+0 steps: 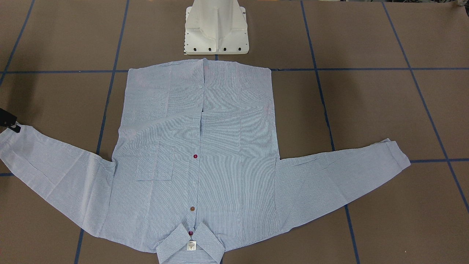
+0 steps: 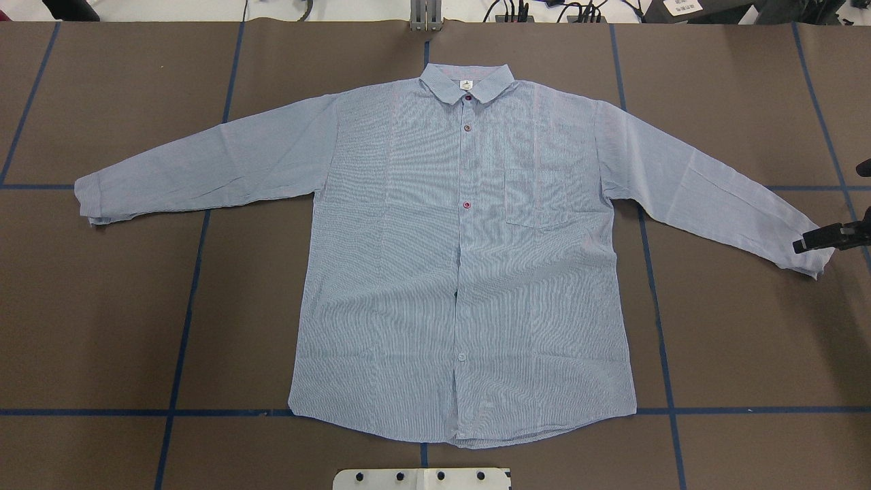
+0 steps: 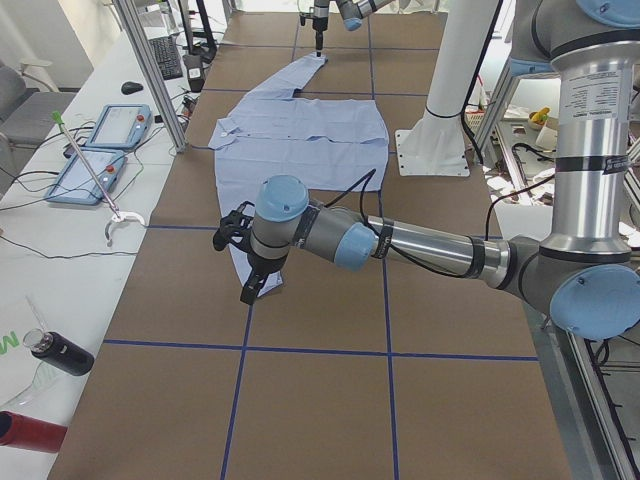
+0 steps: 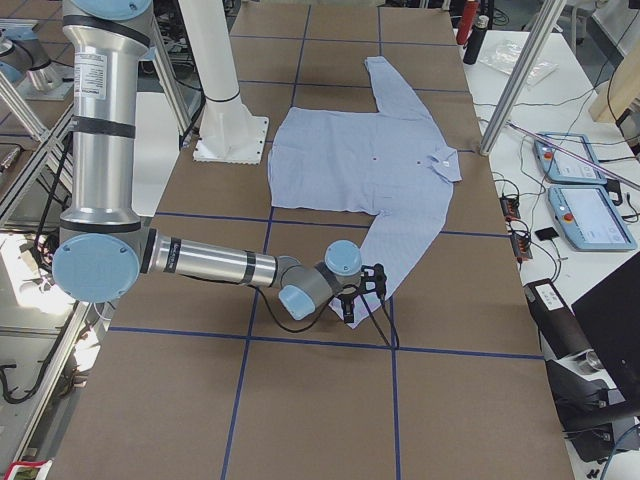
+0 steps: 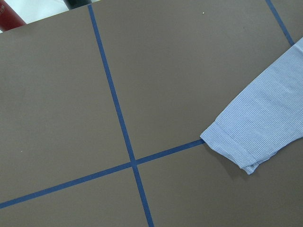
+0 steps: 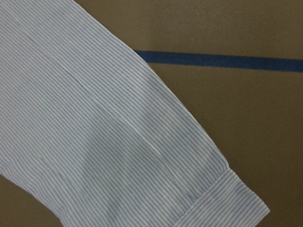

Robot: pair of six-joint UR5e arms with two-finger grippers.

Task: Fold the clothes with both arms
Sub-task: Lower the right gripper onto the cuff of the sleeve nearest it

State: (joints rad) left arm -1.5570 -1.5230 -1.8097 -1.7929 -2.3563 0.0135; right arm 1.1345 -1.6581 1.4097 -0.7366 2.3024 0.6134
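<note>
A: Brown surface (image 2: 102, 306), blue tape grid, white pedestal (image 2: 422, 478) at the robot's edge. Where is the shirt?

B: The shirt (image 2: 408, 272) lies flat, front up, with its hem just beyond the pedestal and its sleeves spread to both sides.

A: And the arms, further out?

B: The right end effector (image 2: 806, 242) sits low at the right-hand cuff (image 2: 813, 262), touching it or very nearly. I cannot tell whether its fingers are spread or pinching cloth. The left end effector (image 3: 250, 290) shows only from the side camera, apart from the left-hand cuff (image 2: 88, 204). I cannot tell its state either. Beyond both, the collar (image 2: 466, 82) lies at the far edge.

A: What could go wrong?

B: I judge the arms to be unevenly placed. If the right one lifts its cuff while the left holds nothing, the body may drag askew. A shallow pinch on cloth this thin could slip or catch only one layer. The lower front also gapes a little at the placket, so a sideways pull could flap it open and spoil the fold.
</note>
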